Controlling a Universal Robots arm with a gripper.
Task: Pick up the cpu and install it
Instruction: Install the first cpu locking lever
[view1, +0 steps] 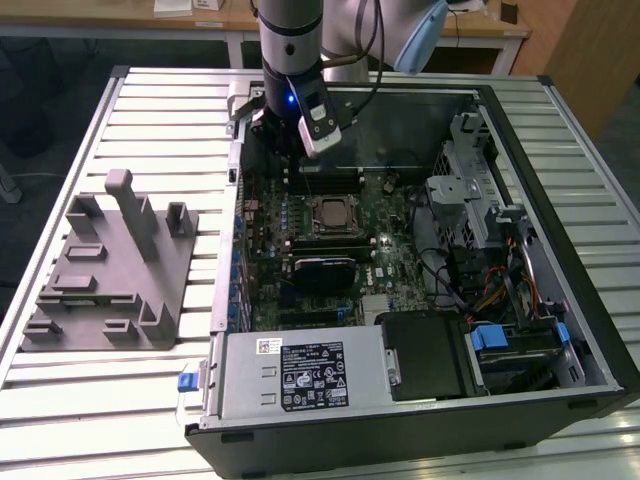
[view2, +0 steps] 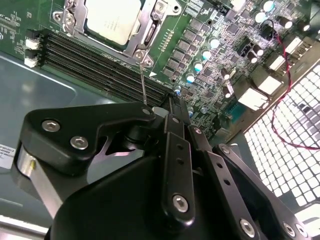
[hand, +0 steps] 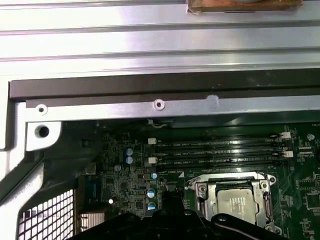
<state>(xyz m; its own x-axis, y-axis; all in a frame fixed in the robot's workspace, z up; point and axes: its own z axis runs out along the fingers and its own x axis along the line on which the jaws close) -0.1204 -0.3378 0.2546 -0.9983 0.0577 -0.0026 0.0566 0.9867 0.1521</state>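
The cpu (view1: 330, 213) lies flat in the motherboard socket inside the open computer case, its silvery top framed by the metal socket bracket. Both wrist views show the cpu (view2: 112, 20) (hand: 240, 206) seated there with nothing on it. My gripper (view1: 283, 148) hangs over the board's back corner at the exterior view's left, behind the memory slots (view1: 325, 180) and apart from the cpu. Its black fingers (view2: 171, 107) come together at the tip, shut and holding nothing. A thin socket lever (view2: 144, 85) runs from the bracket toward the fingertips.
The grey fixture (view1: 110, 270) stands on the slatted table at the exterior view's left of the case. The case wall (hand: 160, 87), power supply (view1: 300, 375), drive cage (view1: 465, 190) and cables (view1: 500, 290) surround the board. A heatsink (view1: 322, 272) sits in front of the socket.
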